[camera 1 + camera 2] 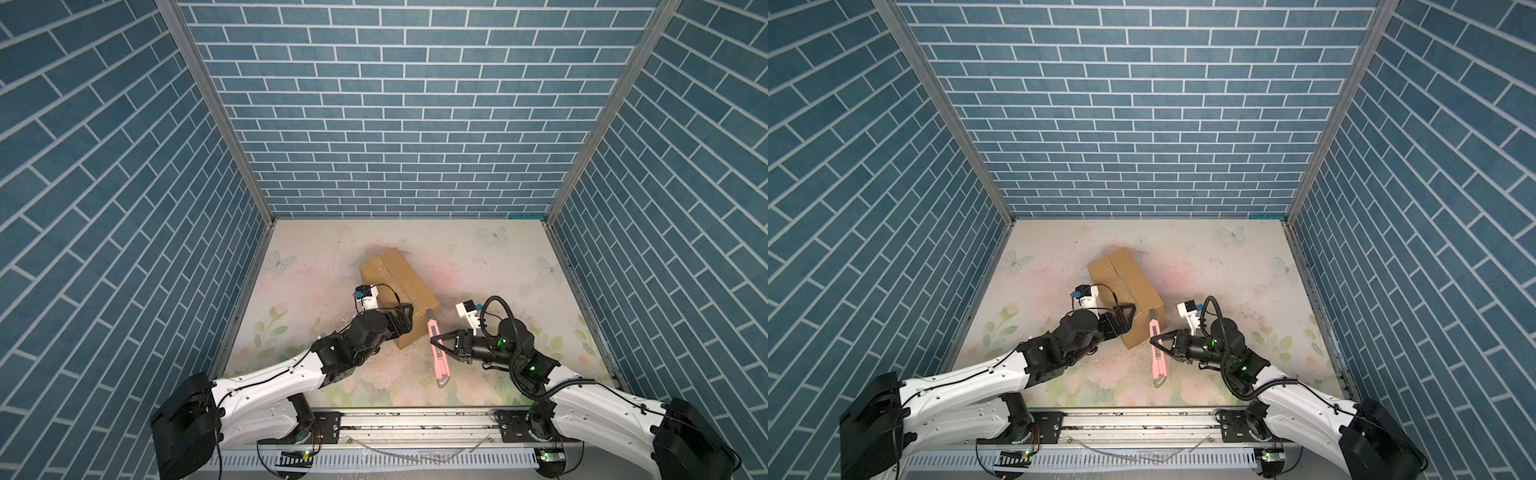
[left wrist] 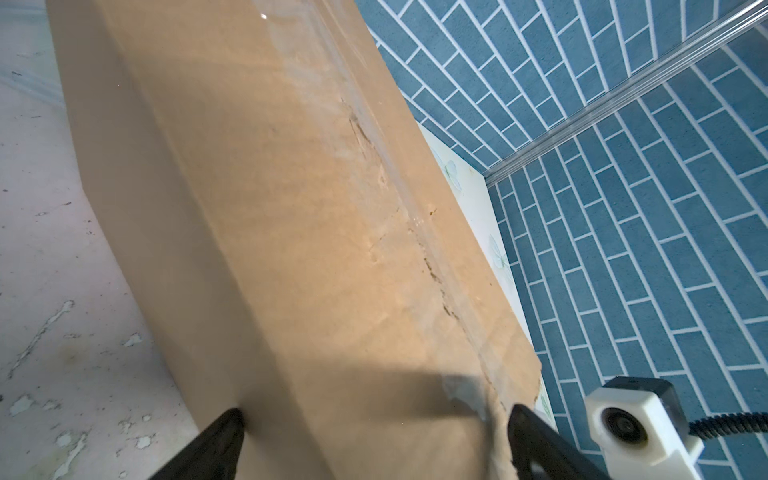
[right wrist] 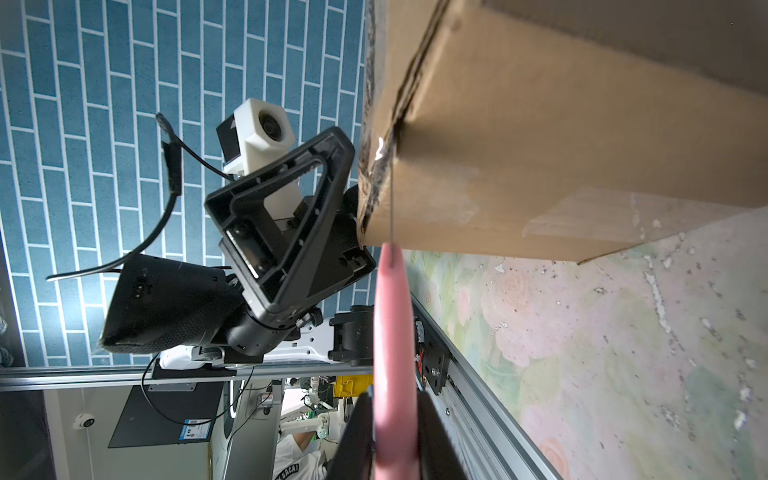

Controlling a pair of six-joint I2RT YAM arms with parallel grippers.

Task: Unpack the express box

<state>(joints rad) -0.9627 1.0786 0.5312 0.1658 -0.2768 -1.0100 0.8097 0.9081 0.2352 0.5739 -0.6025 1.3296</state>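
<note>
Mid-table (image 1: 478, 257), a light-seeming, dentable box (image 1: 390, 274) is being straddled at its stiff edges by the left gripper's (image 1: 407, 319) spread jaws. At its five o'clock end, a knife (image 1: 441, 365) is being pinched by the right gripper (image 1: 436, 344).

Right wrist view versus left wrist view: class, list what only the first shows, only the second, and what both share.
Only the right wrist view: the pink knife clamped in the right gripper, its blade at the end edge of the express box. Only the left wrist view: the taped seam along the box's top and both left fingertips. Both: the box, the left gripper, the floral table, blue brick walls.
</note>
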